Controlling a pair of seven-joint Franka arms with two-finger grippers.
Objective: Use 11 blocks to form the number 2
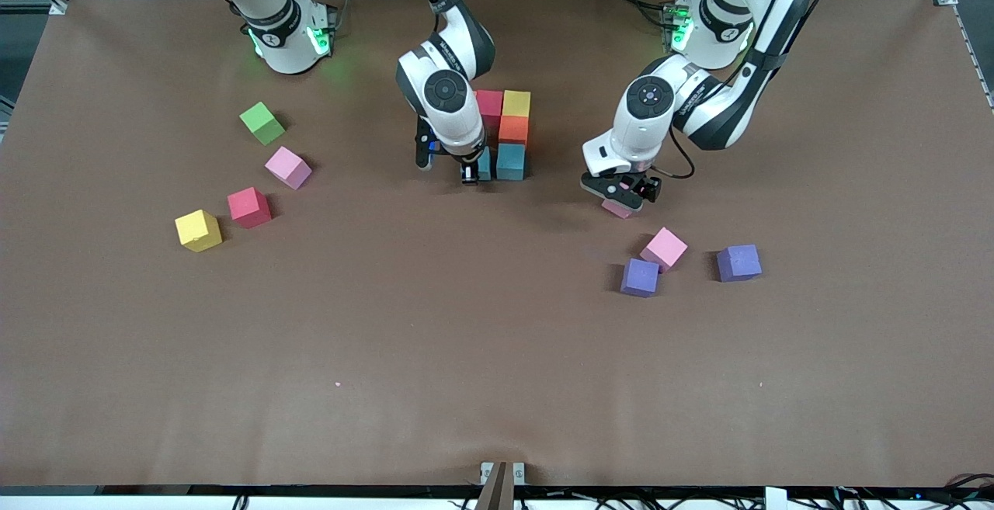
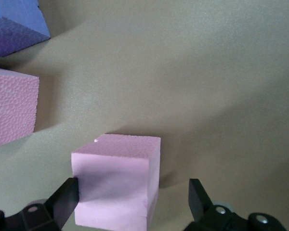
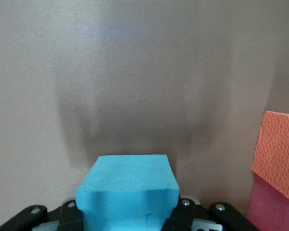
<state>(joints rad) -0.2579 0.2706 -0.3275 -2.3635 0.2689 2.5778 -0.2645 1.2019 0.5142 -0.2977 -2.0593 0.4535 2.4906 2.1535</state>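
Observation:
A cluster of cubes lies mid-table: red (image 1: 489, 103), yellow (image 1: 516, 102), orange (image 1: 512, 130) and blue (image 1: 510, 161). My right gripper (image 1: 469, 172) is shut on a second blue cube (image 3: 127, 190), low at the table beside the first blue cube, on the right arm's side. The orange cube (image 3: 279, 154) and the red cube (image 3: 269, 209) show in the right wrist view. My left gripper (image 1: 621, 193) is open and straddles a pink cube (image 2: 115, 187) on the table; neither finger (image 2: 67, 197) touches it yet, and both are still above it.
Near the left gripper lie a pink cube (image 1: 664, 248) and two purple cubes (image 1: 640, 277) (image 1: 738, 262). Toward the right arm's end lie a green cube (image 1: 262, 123), a pink cube (image 1: 288, 167), a red cube (image 1: 249, 207) and a yellow cube (image 1: 198, 230).

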